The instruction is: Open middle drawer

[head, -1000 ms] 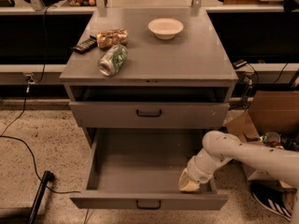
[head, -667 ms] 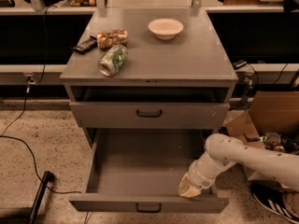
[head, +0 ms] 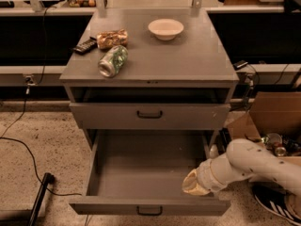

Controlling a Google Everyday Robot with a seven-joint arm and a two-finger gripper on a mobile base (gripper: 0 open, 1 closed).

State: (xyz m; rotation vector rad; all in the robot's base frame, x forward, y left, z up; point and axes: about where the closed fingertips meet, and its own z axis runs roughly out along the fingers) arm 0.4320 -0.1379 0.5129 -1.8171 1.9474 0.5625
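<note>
The middle drawer (head: 146,168) is a grey metal drawer and stands pulled far out below the upper drawer. Its plain grey inside is bare, and its black loop handle (head: 149,211) is on the front panel at the bottom of the view. My gripper (head: 194,183), on a white arm coming in from the right, is rising over the drawer's front right corner, clear of the front panel. The upper drawer (head: 149,115) stands slightly out, with a dark gap above it. A lower drawer is hidden.
On the cabinet top (head: 188,60) lie a green can (head: 113,60) on its side, a snack bag (head: 112,38), a dark remote (head: 85,46) and a white bowl (head: 165,28). A cardboard box (head: 275,121) with clutter stands at the right. A cable and a black pole (head: 40,192) lie on the floor at the left.
The middle drawer's front has slid a little further out toward the camera, and my gripper has stayed at its front right corner, but higher.
</note>
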